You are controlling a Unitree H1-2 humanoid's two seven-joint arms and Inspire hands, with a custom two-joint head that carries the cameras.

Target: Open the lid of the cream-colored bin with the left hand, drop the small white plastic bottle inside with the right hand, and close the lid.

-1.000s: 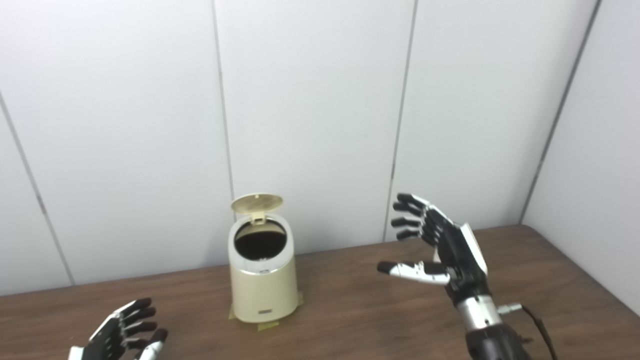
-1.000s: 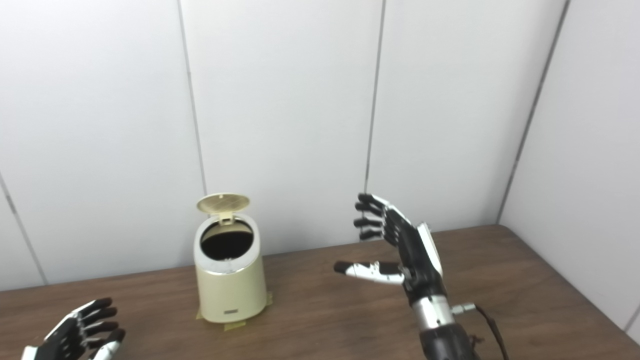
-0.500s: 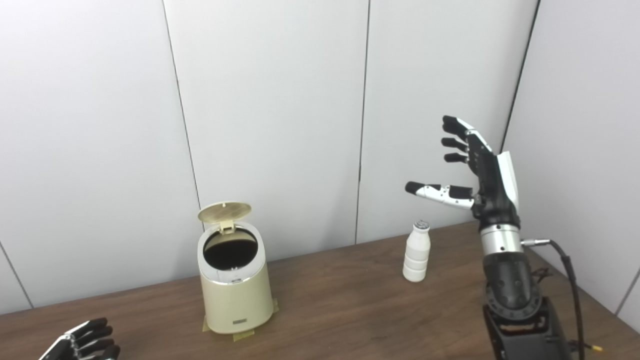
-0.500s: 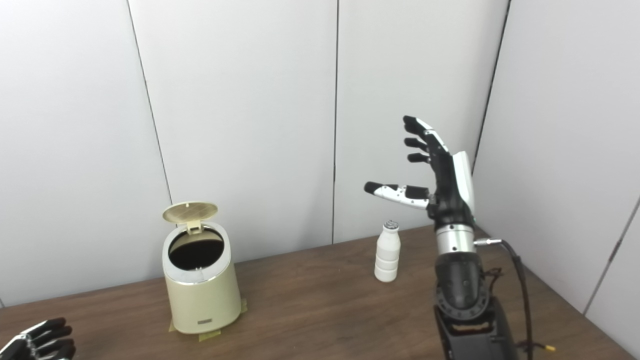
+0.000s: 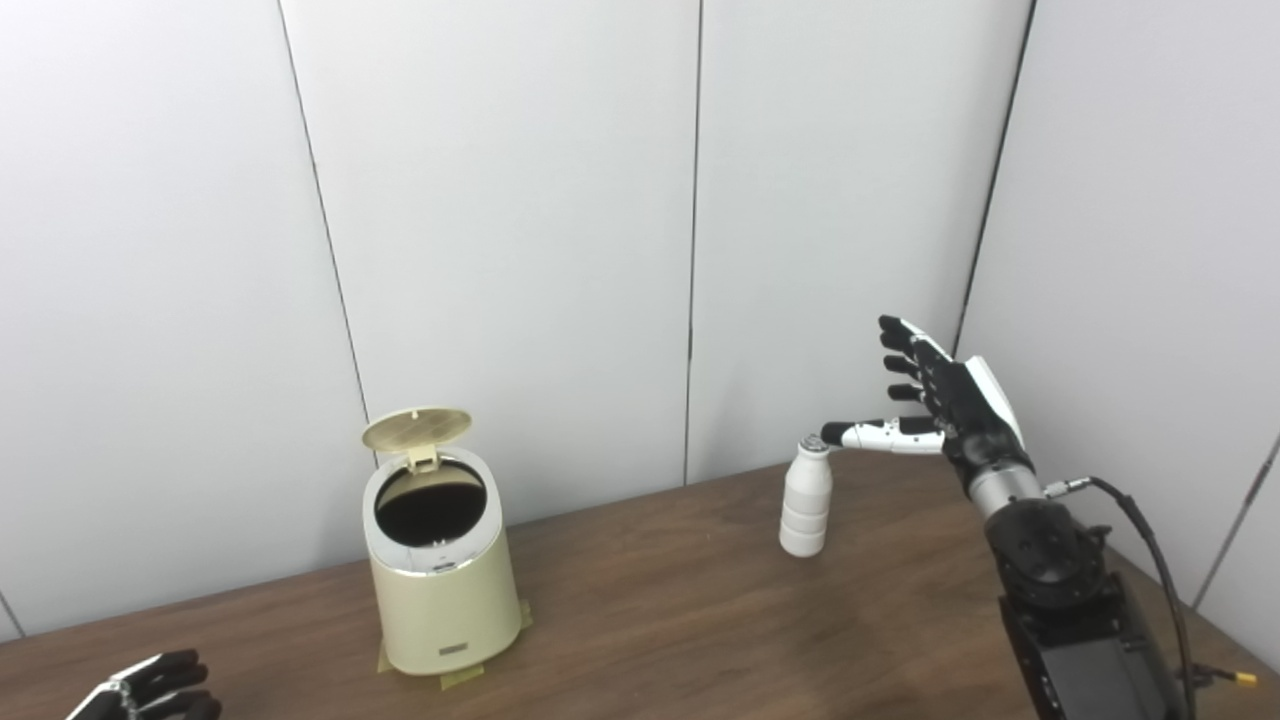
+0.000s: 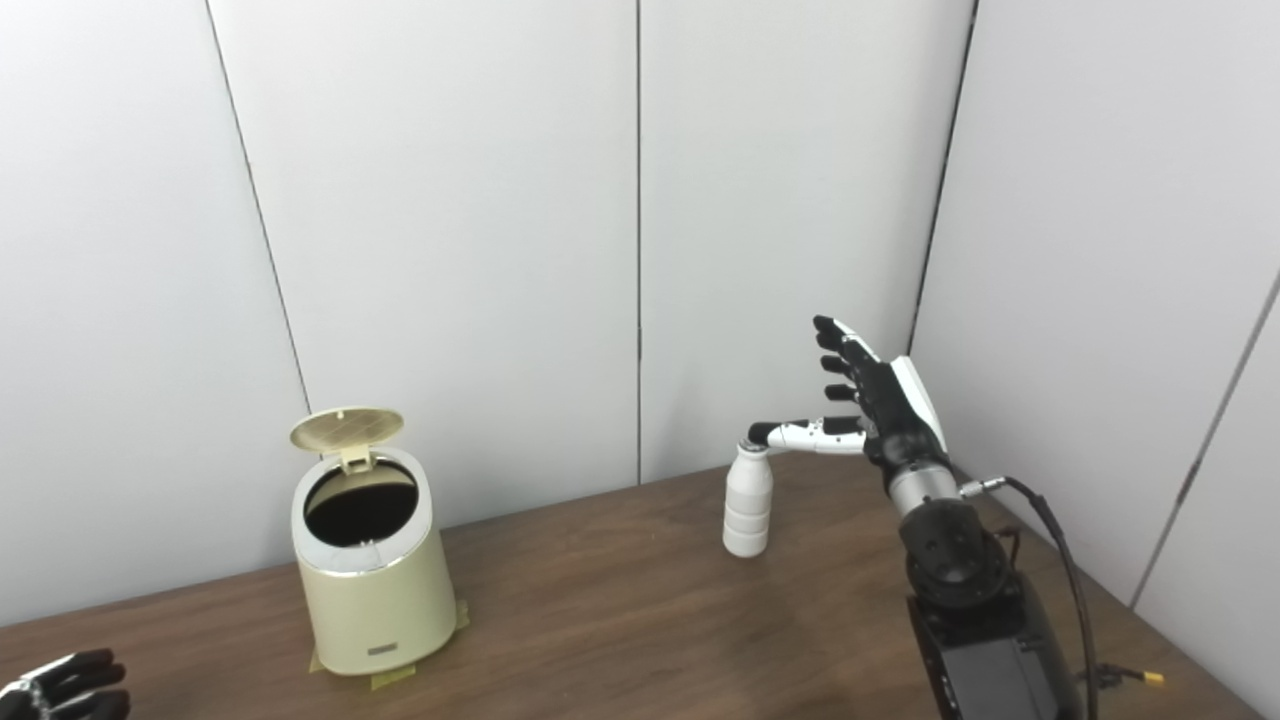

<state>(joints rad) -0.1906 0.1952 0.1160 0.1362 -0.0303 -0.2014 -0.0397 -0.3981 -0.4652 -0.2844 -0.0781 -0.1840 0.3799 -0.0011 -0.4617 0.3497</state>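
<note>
A dark brown wooden table (image 5: 700,620) stands against white wall panels. On its left part sits a cream bin (image 5: 440,590), upright, its round lid (image 5: 417,428) tipped up at the back so the dark inside shows. Strips of tape (image 5: 455,678) stick out from under its base. Well to its right a small white bottle (image 5: 806,498) stands upright on the wood.
</note>
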